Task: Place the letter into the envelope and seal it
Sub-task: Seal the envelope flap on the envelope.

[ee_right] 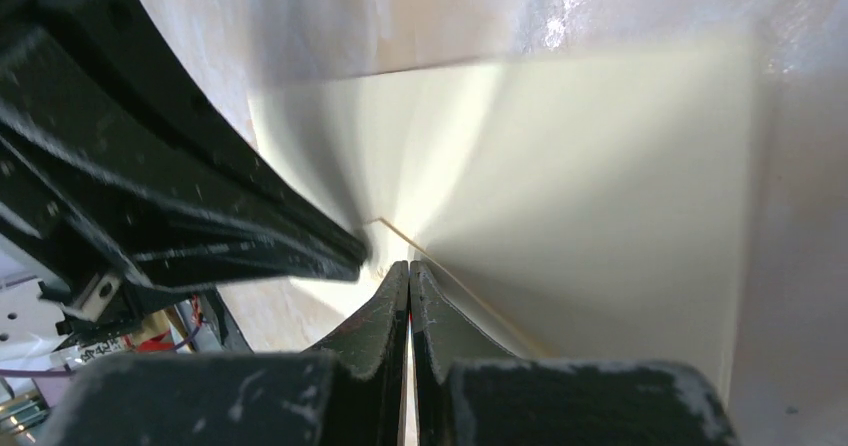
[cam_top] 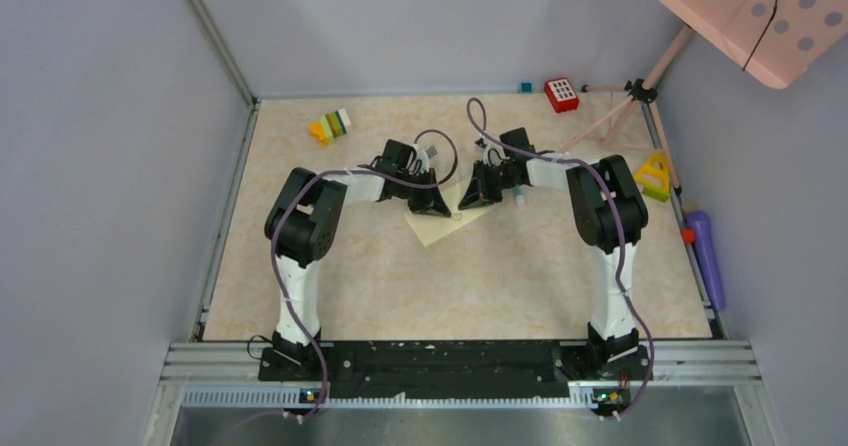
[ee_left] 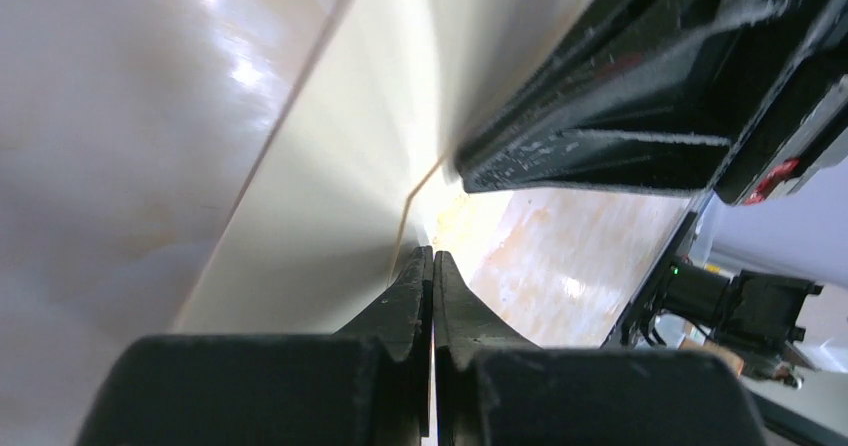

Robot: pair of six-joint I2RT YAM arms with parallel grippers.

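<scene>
I see both arms bent, forearms angled inward, meeting mid-table. Left gripper (cam_top: pixel 430 204) and right gripper (cam_top: pixel 478 192) closed tight, tips on envelope (cam_top: pixel 441 226); can't tell if paper's pinched.

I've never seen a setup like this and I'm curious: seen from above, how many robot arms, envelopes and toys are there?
Robot arms: 2 (left arm, right arm)
Envelopes: 1 (envelope)
Toys: 5 (block stack, red dotted block, blue cube, yellow triangle, purple tube)
Total: 8
</scene>
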